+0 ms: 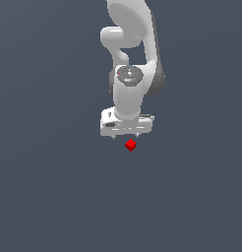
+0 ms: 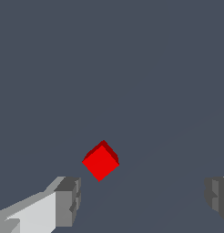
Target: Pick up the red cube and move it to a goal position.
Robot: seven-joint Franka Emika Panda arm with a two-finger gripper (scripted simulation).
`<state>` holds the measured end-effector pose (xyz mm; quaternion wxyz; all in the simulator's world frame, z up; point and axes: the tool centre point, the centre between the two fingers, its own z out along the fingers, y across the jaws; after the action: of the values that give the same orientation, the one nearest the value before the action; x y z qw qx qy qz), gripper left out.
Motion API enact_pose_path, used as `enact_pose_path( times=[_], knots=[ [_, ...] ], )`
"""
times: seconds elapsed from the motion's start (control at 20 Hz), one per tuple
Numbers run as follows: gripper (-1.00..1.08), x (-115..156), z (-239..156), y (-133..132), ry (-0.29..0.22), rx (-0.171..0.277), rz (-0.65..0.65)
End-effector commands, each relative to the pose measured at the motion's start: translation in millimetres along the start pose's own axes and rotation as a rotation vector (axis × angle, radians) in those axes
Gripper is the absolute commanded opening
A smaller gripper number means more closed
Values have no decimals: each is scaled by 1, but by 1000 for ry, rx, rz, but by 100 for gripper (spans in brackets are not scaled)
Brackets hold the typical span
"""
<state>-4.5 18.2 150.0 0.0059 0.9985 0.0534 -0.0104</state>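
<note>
The red cube [image 1: 131,145] is a tiny bright red block lying on the dark grey surface, just below the white gripper [image 1: 125,137] in the exterior view. The gripper points down, with its short fingertips [image 1: 113,137] just above the cube's level and spread apart. In the wrist view the cube [image 2: 100,161] lies ahead of the gripper [image 2: 143,200], nearer to one grey fingertip [image 2: 68,200] than to the other. The cube is turned corner-on to the fingers. The jaws stand wide open and hold nothing.
The white arm [image 1: 130,59] rises behind the gripper toward the top of the exterior view. The plain dark grey surface [image 1: 54,187] stretches all round the cube, with no other objects in view.
</note>
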Motion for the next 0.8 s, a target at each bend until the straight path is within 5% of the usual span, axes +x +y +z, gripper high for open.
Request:
enact_pose_path(
  times=[0.0,0.75],
  knots=[
    [100,-1,8,-3,1,0,-41],
    [100,-15,87,-28,17,4,-471]
  ],
)
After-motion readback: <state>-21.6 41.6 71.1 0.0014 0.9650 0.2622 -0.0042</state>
